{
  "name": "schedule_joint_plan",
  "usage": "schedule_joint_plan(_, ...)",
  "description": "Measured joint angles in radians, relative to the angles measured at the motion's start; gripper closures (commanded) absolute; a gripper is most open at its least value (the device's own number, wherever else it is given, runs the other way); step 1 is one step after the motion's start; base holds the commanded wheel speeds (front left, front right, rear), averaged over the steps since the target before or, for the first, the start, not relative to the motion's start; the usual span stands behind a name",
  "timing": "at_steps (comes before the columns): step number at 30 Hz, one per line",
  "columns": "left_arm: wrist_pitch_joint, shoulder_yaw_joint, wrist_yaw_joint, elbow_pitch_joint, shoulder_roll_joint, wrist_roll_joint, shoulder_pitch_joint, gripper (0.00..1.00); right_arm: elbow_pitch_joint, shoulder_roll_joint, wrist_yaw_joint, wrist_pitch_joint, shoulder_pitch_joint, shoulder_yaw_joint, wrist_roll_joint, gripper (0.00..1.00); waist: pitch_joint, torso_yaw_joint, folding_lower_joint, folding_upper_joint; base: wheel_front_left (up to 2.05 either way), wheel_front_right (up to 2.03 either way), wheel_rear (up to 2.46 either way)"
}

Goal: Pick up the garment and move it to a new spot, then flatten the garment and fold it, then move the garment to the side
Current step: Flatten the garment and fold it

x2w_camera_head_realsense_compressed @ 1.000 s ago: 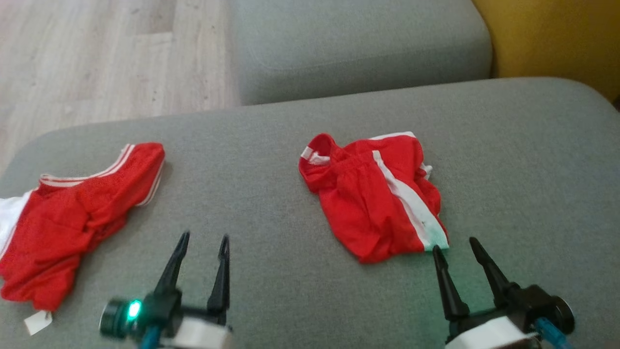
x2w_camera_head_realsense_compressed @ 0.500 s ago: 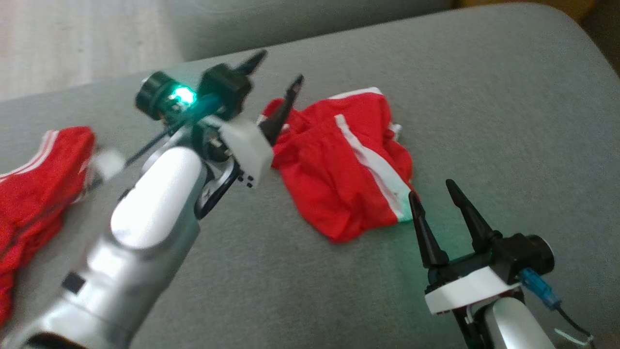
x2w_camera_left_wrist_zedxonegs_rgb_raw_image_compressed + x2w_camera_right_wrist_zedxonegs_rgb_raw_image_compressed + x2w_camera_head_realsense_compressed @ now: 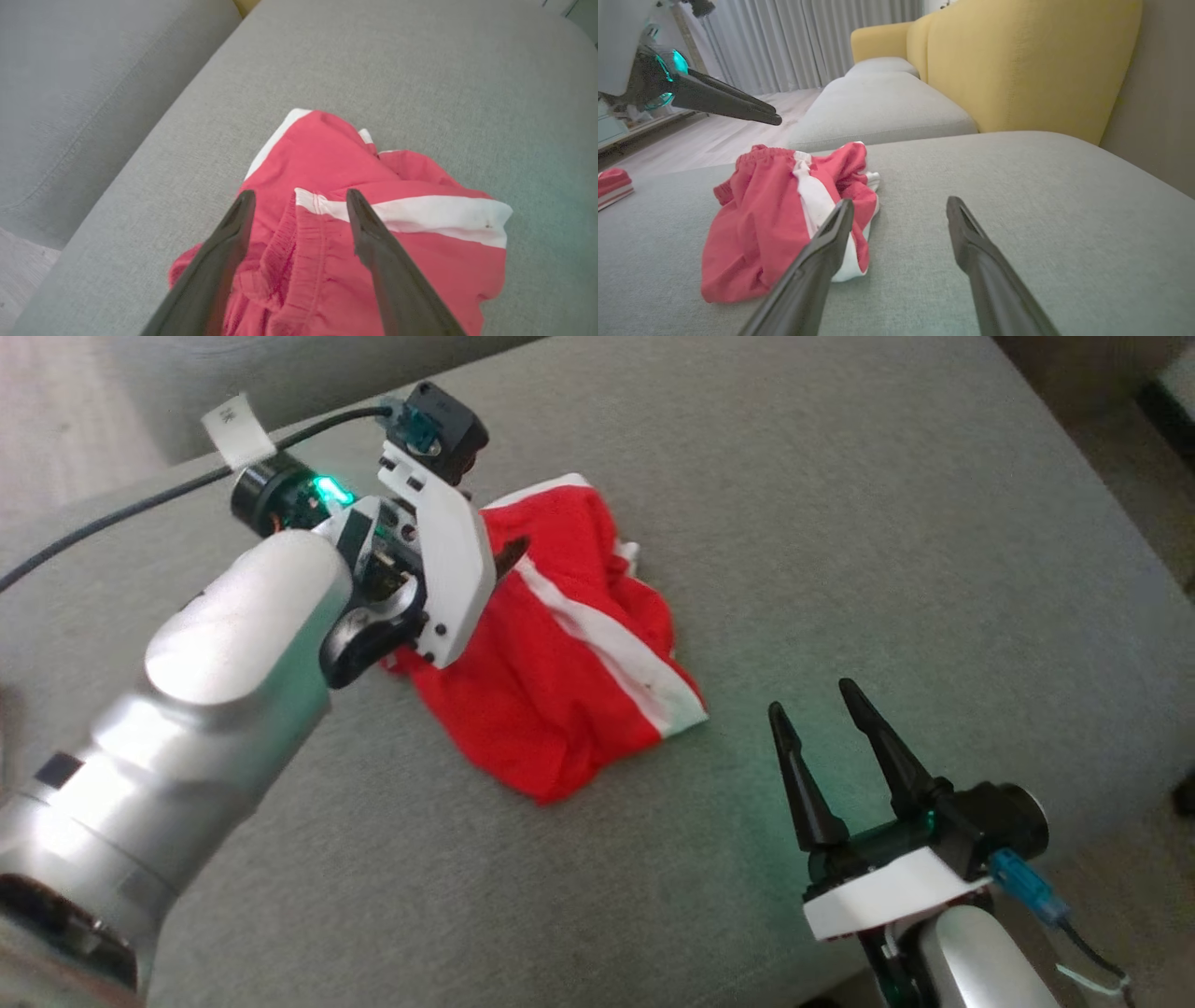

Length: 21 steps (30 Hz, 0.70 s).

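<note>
Red shorts [image 3: 560,691] with a white stripe [image 3: 607,649] lie crumpled on the grey sofa cushion [image 3: 887,504]. They are not yet lifted, so the pick-up looks to be the step in hand. The left gripper [image 3: 300,193] hangs just above the elastic waistband [image 3: 303,242], fingers spread wide with the cloth beneath the gap. Next it needs to drop and pinch that band. The right gripper [image 3: 810,698], likewise spread and empty, sits near the striped corner without touching it.
</note>
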Motion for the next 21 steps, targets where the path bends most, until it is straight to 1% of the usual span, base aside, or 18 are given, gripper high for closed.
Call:
schedule_joint_plan(3,0.031,-0.042,0.000,0.026,0.013,-0.035,-0.015,0.00,-0.003,0.000,0.000,0.000,0.000,0.009,0.013,0.00,0.012,-0.034,0.0000,0.0000,0.00,0.00,0.00)
schedule_joint_plan(4,0.038,-0.074,0.000,0.039,0.025,-0.042,-0.027,0.00,-0.004,0.000,0.000,0.000,-0.001,0.019,0.021,0.00,0.020,-0.055,0.0000,0.0000,0.00,0.00,0.00)
schedule_joint_plan(8,0.047,-0.110,0.000,0.077,0.042,-0.068,-0.046,0.00,-0.008,0.000,0.000,0.000,-0.003,0.028,0.033,0.00,0.033,-0.092,0.0000,0.0000,0.00,0.00,0.00)
schedule_joint_plan(15,0.049,-0.156,0.000,0.139,0.062,-0.099,-0.071,0.00,-0.010,0.000,0.000,0.000,-0.020,0.033,0.049,0.00,0.059,-0.137,0.0000,0.0000,0.00,0.00,0.00)
schedule_joint_plan(18,0.079,-0.181,0.000,0.148,0.062,-0.127,-0.071,0.00,-0.010,0.000,0.000,0.000,-0.020,0.033,0.050,0.00,0.064,-0.147,0.0000,0.0000,0.00,0.00,0.00)
schedule_joint_plan(19,0.085,-0.188,0.000,0.148,0.063,-0.139,-0.071,0.04,-0.010,0.000,0.000,0.000,-0.020,0.032,0.054,0.00,0.065,-0.149,0.0000,0.0000,0.00,0.00,0.00)
schedule_joint_plan(21,0.088,-0.195,0.000,0.147,0.063,-0.156,-0.071,0.31,-0.010,0.000,0.000,0.000,-0.020,0.032,0.058,0.00,0.065,-0.152,-0.0001,0.0000,0.00,0.00,0.00)
